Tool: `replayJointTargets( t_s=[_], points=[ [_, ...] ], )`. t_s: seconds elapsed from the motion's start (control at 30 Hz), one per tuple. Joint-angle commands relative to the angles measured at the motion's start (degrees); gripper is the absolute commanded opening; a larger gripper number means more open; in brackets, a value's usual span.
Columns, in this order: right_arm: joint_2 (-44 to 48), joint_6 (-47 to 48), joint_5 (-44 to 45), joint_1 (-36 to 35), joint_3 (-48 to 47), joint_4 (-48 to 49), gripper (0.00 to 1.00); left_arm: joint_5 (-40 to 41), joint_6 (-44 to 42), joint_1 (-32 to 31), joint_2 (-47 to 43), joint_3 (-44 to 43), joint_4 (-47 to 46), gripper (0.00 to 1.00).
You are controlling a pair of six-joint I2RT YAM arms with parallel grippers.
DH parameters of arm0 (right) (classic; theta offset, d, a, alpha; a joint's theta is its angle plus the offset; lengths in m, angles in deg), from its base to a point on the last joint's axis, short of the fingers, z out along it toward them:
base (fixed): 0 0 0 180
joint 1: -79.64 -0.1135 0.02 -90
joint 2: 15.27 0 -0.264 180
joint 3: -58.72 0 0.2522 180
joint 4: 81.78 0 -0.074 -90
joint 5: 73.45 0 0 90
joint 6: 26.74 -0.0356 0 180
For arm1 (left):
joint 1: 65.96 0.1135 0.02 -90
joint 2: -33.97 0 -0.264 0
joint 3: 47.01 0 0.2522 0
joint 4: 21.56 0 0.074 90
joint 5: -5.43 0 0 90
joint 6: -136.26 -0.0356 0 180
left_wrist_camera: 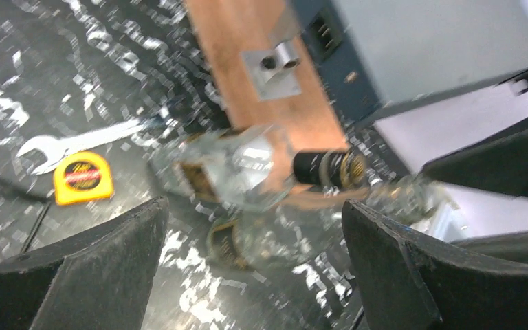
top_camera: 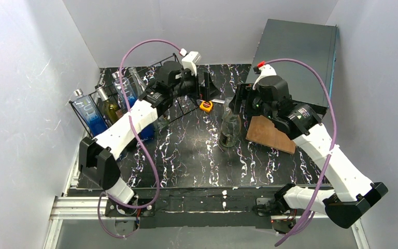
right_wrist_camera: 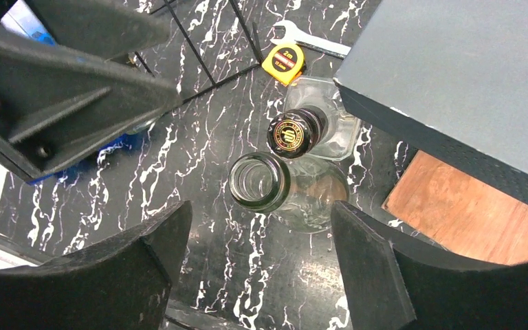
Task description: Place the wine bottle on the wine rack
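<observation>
Nearest me, the arm bases sit at the tabletop's near edge. Far left, the wine rack holds several bottles. My left tool hangs wide open just right of it, holding nothing. At mid-tabletop the uncapped wine bottle stands upright outside the rack, beside a black-capped bottle. My right tool hovers over it with its fingers apart, not touching.

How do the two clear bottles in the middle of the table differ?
The capped bottle wears a black cap with gold print; the open bottle has a bare, uncapped mouth. The capped bottle's body looks squarish, the open bottle's round. Both are clear glass, upright, side by side.
</observation>
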Motion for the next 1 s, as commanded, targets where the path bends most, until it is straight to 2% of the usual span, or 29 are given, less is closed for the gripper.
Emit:
replayJointTargets(
  t_s=[0.0, 0.3, 0.43, 0.97],
  points=[
    [0.2, 0.0, 1.5, -0.3, -1.5, 3.0, 0.81, -10.6, 7.5, 0.3, 4.5, -5.3, -7.3, 0.95],
    [-0.3, 1.0, 1.5, -0.2, -1.3, 4.2, 0.78, -21.8, 9.9, 0.2, 12.5, -11.9, -7.6, 0.95],
    [-0.4, 1.2, 1.2, -0.3, -1.0, 4.7, 0.78, -22.5, 8.1, 0.2, 13.2, -12.3, -6.5, 0.91],
    [-1.1, 1.2, 0.1, -0.3, -0.2, 5.8, 0.77, -28.7, 7.3, 0.2, 20.0, -18.5, -1.2, 0.89]
  ],
)
